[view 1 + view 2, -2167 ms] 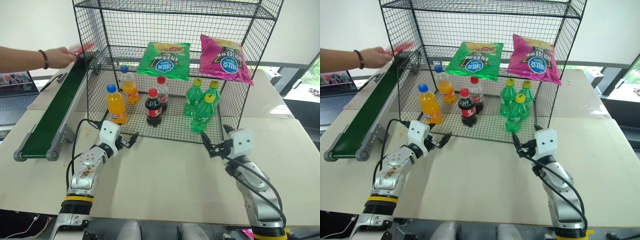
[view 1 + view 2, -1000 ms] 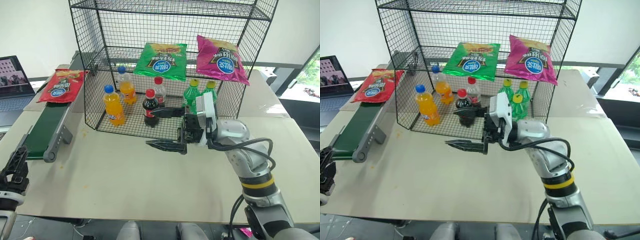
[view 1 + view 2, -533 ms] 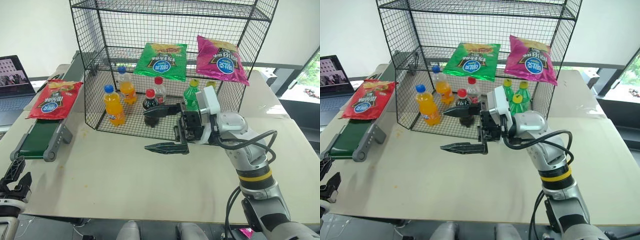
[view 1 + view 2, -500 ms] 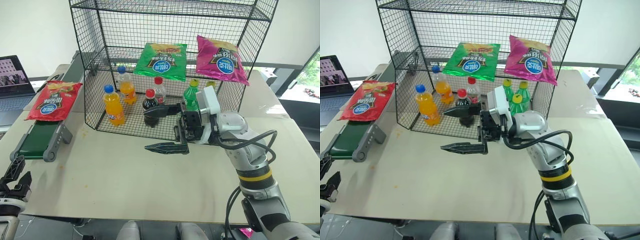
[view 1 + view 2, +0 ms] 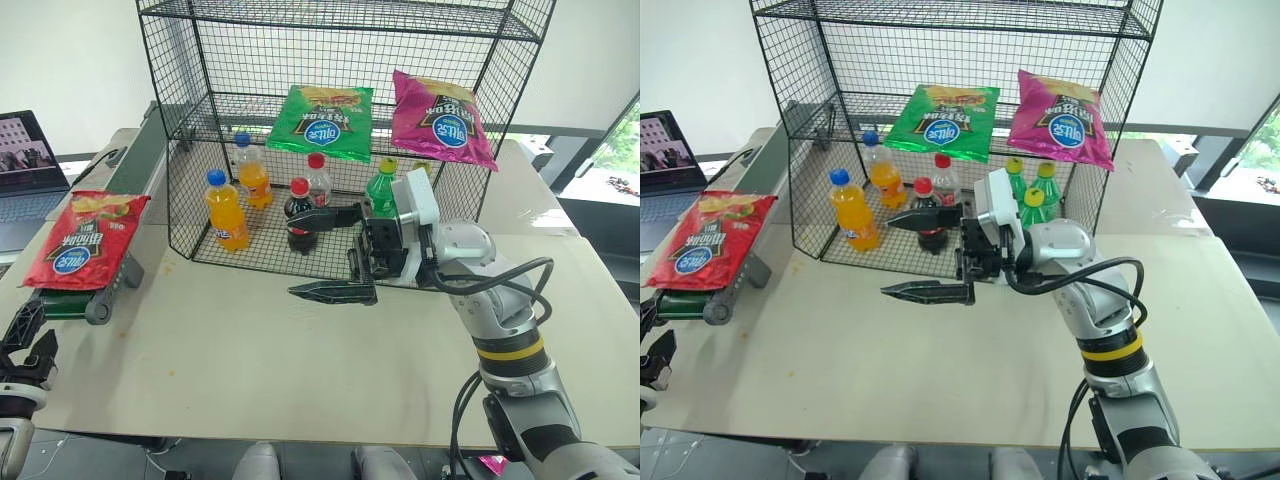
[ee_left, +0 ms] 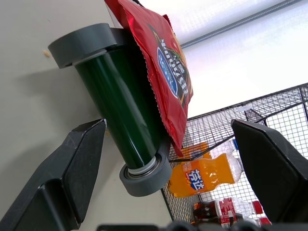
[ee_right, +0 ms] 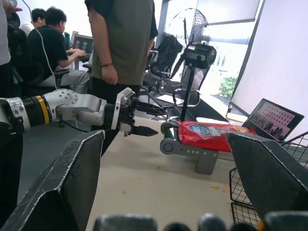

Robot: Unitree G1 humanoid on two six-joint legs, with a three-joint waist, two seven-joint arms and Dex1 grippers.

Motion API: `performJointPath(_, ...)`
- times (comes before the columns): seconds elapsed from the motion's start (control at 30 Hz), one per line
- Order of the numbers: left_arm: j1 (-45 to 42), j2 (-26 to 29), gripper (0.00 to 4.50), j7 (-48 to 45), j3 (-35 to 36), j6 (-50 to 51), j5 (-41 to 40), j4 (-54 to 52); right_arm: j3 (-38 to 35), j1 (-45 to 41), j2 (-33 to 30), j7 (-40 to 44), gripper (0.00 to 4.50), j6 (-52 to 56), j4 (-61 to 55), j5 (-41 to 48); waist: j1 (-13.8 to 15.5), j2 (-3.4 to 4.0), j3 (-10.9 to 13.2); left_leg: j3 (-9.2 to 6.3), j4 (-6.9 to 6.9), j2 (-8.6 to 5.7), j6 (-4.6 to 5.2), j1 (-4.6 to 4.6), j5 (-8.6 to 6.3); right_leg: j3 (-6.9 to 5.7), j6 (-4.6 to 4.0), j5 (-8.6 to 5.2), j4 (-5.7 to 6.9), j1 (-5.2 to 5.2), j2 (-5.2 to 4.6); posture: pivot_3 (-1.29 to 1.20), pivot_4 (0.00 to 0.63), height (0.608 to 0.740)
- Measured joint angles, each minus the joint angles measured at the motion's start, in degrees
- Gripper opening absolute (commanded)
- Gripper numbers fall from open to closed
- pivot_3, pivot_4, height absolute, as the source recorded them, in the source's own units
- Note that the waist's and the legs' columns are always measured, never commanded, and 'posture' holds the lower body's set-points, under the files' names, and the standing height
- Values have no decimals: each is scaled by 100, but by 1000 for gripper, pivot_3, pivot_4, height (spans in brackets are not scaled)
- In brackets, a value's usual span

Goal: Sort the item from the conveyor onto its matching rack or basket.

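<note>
- The red chip bag (image 5: 76, 243) lies flat at the near end of the conveyor (image 5: 130, 170), its lower edge hanging over the end roller by the table's (image 5: 260, 360) left edge.
- Its long axis runs along the belt, yellow top edge away from the robot, logo face up.
- The left gripper (image 5: 28, 338) sits low at the table's near left corner, just short of the roller, with its fingers spread wide and nothing between them.
- In the left wrist view the bag (image 6: 161, 72) stands just ahead of the open fingers and a little above them, so that arm is plainly the nearer one; a short reach forward and up should bring the overhanging edge between the fingers.
- The right gripper (image 5: 330, 252) hangs over the middle of the table in front of the wire rack (image 5: 340, 130), pointing toward the conveyor, fingers wide and empty, well apart from the bag.
- The green bag (image 5: 328, 121) and the magenta bag (image 5: 443, 118) rest on the rack's middle tier, which looks like the matching place.
</note>
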Motion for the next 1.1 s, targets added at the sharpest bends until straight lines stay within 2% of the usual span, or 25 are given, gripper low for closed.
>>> performJointPath(0.37, -49, 118, 4445, -89, -9, -14, 192, 145, -4, 0, -5, -77, 4500, 0, -1, 1, 1, 1, 0, 0, -3, 0, 0, 0, 0, 0, -1, -1, -2, -1, 0, 0, 150, 740)
performJointPath(0.47, -78, 118, 3647, -96, -9, -63, 356, 172, -4, 0, -7, -101, 4500, 0, -8, 3, 1, 0, 1, 0, -4, 0, -1, 0, 0, 0, -1, -1, -3, -1, 0, 0, 150, 740)
performJointPath(0.7, -69, 117, 409, -148, -1, -110, 443, 231, -4, 2, -12, -172, 4500, 1, -12, 3, 0, 1, 1, 0, -6, 0, -1, -1, 0, 0, -2, -1, -4, -2, 0, 0, 150, 740)
performJointPath(0.73, -70, 117, 96, -148, -1, -109, 442, 222, -4, 4, -11, -181, 4500, 1, -15, 3, 0, 1, 1, 0, -6, 0, -1, -1, 0, 0, -2, -1, -4, -2, 0, 0, 150, 740)
performJointPath(0.93, -82, 318, 96, -3, -18, 18, 281, -377, -61, 163, -9, -575, 4500, 7, -151, -24, 9, -6, 1, -4, -6, 0, -2, -6, 1, -1, -1, -1, -6, -3, 0, 0, 150, 740)
performJointPath(1.1, -240, 803, 96, 270, -303, 210, -424, -1632, -320, 603, -35, -1413, 4500, 68, -441, -202, 26, -5, 3, 0, -8, -3, -8, -9, 4, 1, -1, -1, -9, -3, -7, 0, 150, 740)
